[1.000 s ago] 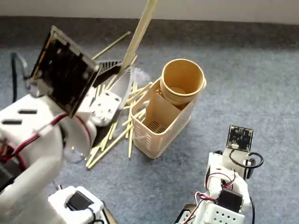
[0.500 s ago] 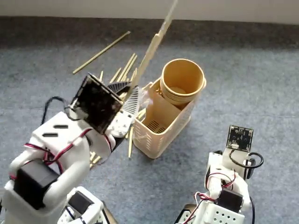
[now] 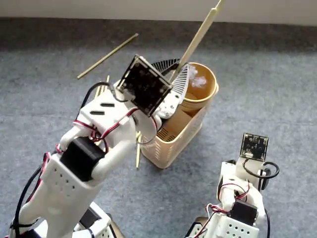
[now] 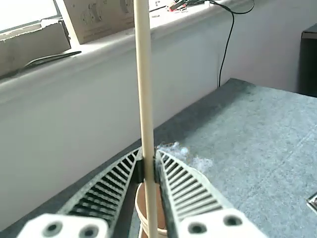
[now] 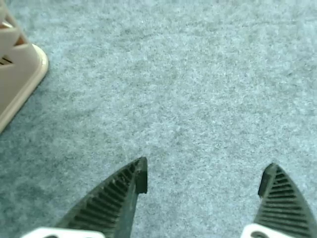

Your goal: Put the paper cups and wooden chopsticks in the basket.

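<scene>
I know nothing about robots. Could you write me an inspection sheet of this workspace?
Surface: grey mat.
Job's things: stacked paper cups in the basket; one chopstick held tilted over them; loose chopsticks on the mat.
Clutter: white fluff tuft beside the left gripper.
Grippers: left gripper shut on the chopstick; right gripper open above the mat.
Cables: red and black wires on both arms; black cable down the wall.
Surroundings: white wall and ledge.

We list:
- Basket (image 3: pixel 173 148): far end taken up by stacked paper cups (image 3: pixel 210 91); near compartment open from above.
- Left arm (image 3: pixel 99 144) and its end effector (image 4: pixel 148 166), clamped on a chopstick (image 4: pixel 143 74), block the basket's left side.
- Bare desk (image 3: pixel 277 84) to the right, with the right end effector (image 5: pixel 203 181) spread above it.
</scene>
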Tool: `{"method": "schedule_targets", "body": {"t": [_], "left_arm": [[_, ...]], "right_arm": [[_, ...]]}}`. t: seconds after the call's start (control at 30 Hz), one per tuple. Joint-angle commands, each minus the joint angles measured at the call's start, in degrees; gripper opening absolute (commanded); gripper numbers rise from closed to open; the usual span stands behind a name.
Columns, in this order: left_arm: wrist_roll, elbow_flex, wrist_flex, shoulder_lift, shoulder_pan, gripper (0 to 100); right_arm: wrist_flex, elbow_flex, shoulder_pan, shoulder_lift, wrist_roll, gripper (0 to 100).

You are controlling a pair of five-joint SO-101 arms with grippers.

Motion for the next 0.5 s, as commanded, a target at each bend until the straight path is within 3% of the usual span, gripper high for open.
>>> {"method": "schedule_targets", "body": {"t": [0.0, 0.47], "left_arm": [[0.6, -0.1, -1.7, 2.2, 0.2, 0], [0.9, 12.2, -5.3, 4.5, -1.7, 0]], "right_arm": [[-1.3, 4.3, 0.4, -0.5, 0.6, 34.7], [-1.3, 4.3, 0.4, -0.5, 0.6, 34.7]]}}
